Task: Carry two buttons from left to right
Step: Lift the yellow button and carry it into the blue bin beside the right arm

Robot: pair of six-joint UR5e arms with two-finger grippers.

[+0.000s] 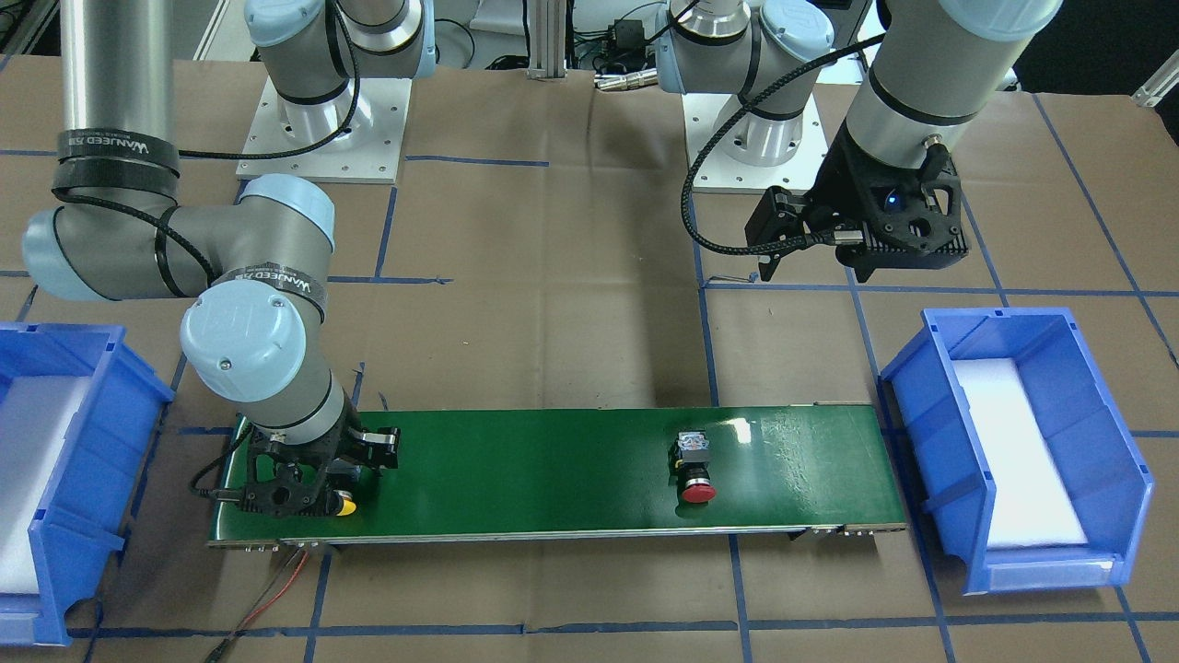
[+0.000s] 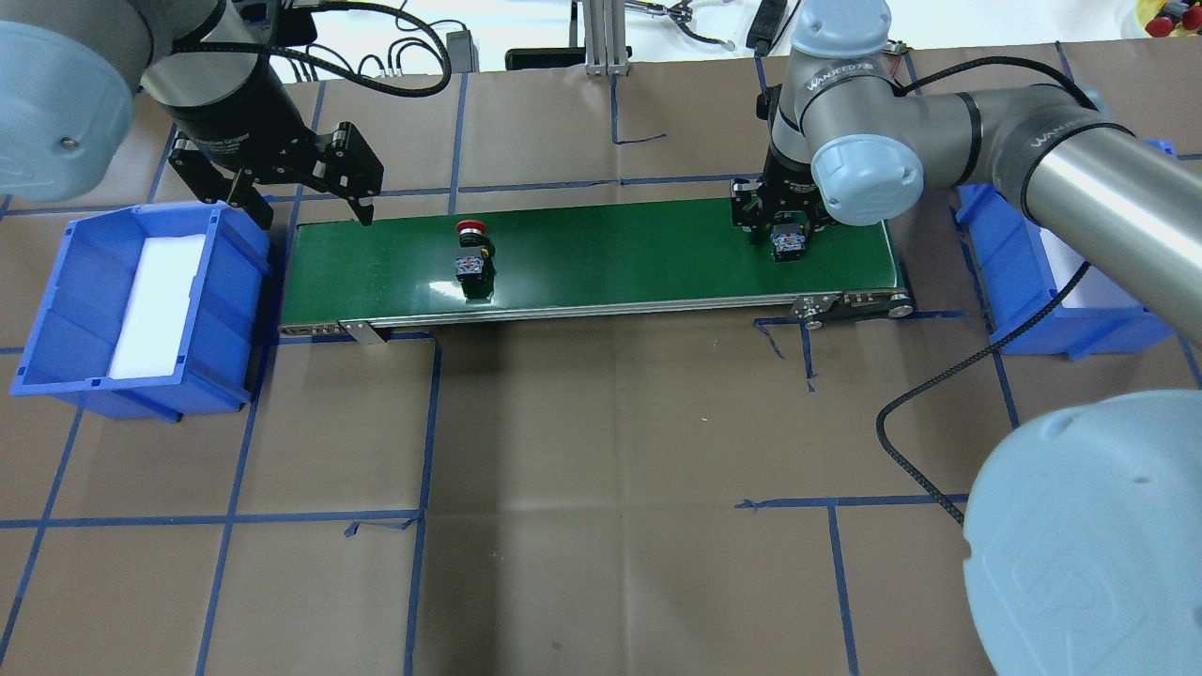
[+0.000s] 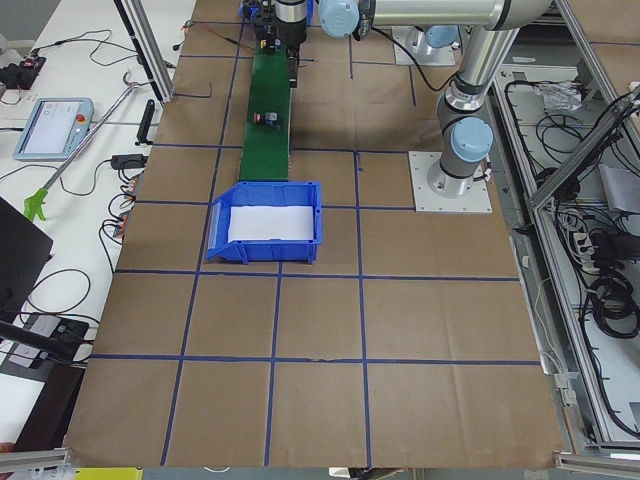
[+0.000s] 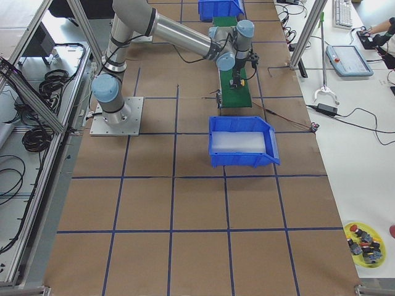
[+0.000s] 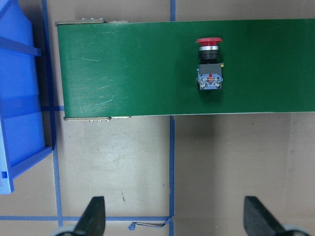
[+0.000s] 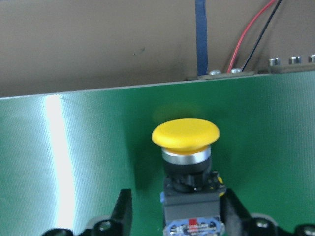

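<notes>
The yellow-capped button [image 6: 186,135] lies on its side near the right end of the green conveyor belt [image 2: 610,253]. My right gripper [image 2: 785,235] is low over it, with its jaws on either side of the black-and-grey body. The wrist view shows a gap on one side, so it is open. The yellow cap also shows in the front view [image 1: 345,506]. The red button [image 2: 472,249] lies on its side on the belt's left part, also seen in the left wrist view [image 5: 209,64]. My left gripper [image 2: 315,218] hangs open and empty above the table beside the belt's left part.
A blue bin [image 2: 56,310] with a white liner stands left of the belt. A second blue bin [image 2: 1024,282] stands right of it, partly behind my right arm. Brown paper with blue tape lines covers the table. A yellow dish [image 4: 364,243] of spare buttons sits far off.
</notes>
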